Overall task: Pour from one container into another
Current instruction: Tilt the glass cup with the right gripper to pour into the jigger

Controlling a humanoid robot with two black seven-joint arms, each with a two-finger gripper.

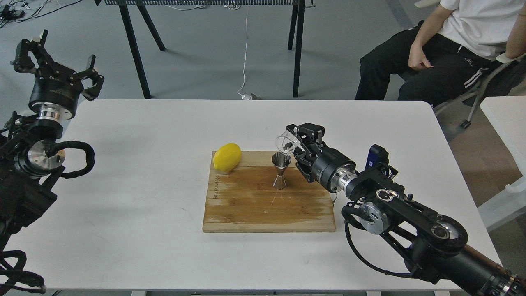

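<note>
One white table (144, 172) carries one wooden cutting board (246, 209). On the board there is one yellow lemon (227, 157) and one steel jigger (281, 169). One clear glass cup (285, 143) is in view above the jigger. Two black grippers show: the left gripper (57, 61) and the right gripper (296, 146). One seated person (452, 45) is partly visible beyond the table.

A wooden cutting board (267, 201) lies on the white desk (144, 185). A yellow lemon (227, 157) sits on the board's far left corner. A seated person (448, 45) is beyond the board, off to the right.
</note>
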